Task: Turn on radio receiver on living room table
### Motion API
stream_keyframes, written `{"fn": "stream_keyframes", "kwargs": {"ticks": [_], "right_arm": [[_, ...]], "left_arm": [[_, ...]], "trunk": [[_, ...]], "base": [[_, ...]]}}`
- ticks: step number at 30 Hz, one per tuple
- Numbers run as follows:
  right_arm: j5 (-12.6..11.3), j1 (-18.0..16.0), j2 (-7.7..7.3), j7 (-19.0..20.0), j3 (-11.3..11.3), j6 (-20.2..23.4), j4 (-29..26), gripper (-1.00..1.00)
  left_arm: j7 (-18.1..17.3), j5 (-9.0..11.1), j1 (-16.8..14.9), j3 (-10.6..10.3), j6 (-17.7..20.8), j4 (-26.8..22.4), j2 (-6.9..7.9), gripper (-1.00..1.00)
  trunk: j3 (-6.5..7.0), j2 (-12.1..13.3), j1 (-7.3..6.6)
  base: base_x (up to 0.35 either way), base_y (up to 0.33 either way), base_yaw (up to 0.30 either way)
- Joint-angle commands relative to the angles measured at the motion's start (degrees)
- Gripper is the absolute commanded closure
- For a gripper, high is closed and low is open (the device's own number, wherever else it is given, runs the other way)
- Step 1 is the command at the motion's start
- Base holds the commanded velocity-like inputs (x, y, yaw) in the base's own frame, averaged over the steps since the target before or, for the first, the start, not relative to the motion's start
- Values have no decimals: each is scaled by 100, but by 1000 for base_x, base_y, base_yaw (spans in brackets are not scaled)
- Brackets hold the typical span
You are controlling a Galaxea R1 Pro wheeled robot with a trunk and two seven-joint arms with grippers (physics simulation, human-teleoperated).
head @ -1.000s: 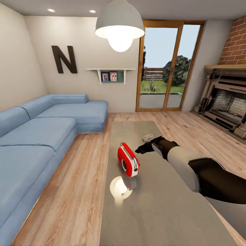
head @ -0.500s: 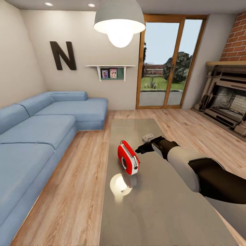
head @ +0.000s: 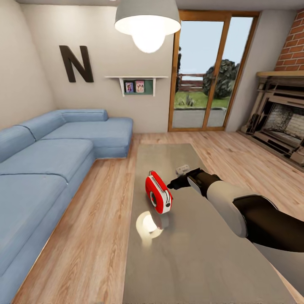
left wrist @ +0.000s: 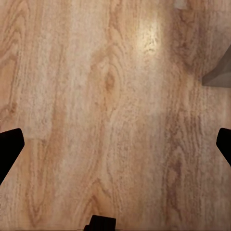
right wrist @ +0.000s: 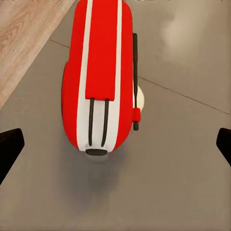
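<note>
The radio receiver [head: 158, 194] stands upright, long axis along the table [head: 198, 253].

From my head camera I look forward and down along the long glossy grey coffee table [head: 198, 253], taking in the blue L-shaped sofa [head: 50, 156] and wood-framed glass doors [head: 202, 76]. My right wrist camera sits close above the small red retro radio [right wrist: 101, 77], facing down its top; both views share that radio [head: 158, 197] and tabletop [right wrist: 187, 183]. My left wrist camera faces the light wood plank floor [left wrist: 106, 120] closely.
</note>
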Motion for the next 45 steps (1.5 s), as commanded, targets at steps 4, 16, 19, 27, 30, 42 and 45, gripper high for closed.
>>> {"fn": "stream_keyframes", "kwargs": {"ticks": [4, 16, 19, 27, 30, 42, 45], "right_arm": [[0, 0, -3, -1, 0, -1, -246, -100], [0, 0, -12, -1, 0, -6, -423, -100], [0, 0, -12, -1, 0, 0, -423, -100], [0, 0, -12, -1, 0, 2, -423, -100], [0, 0, -11, -1, 0, 2, -422, -100], [0, 0, -12, -34, 0, -1, -422, -100], [0, 0, -12, -35, 0, -4, -422, -100]], "left_arm": [[2, -3, 2, 0, -5, 0, 2, -100], [2, -7, -2, 8, -7, 0, -6, -100], [2, -7, -2, 8, -7, 0, -6, -100], [2, -7, 0, 8, -7, 0, -6, -100], [2, -7, -3, 8, -7, 0, -11, -100], [2, -7, 2, 8, -7, 0, -19, -100], [2, -7, -1, 8, -7, 0, -16, -100]], "trunk": [[-37, 0, 0], [-148, 0, 0], [-176, 0, 0], [-250, 0, 0], [-278, 0, 0], [-389, 0, 0], [-417, 0, 0]], "base": [[0, 0, 0], [0, 0, 0], [0, 0, 0], [0, 0, 0], [0, 0, 0], [0, 0, 0], [0, 0, 0]]}}
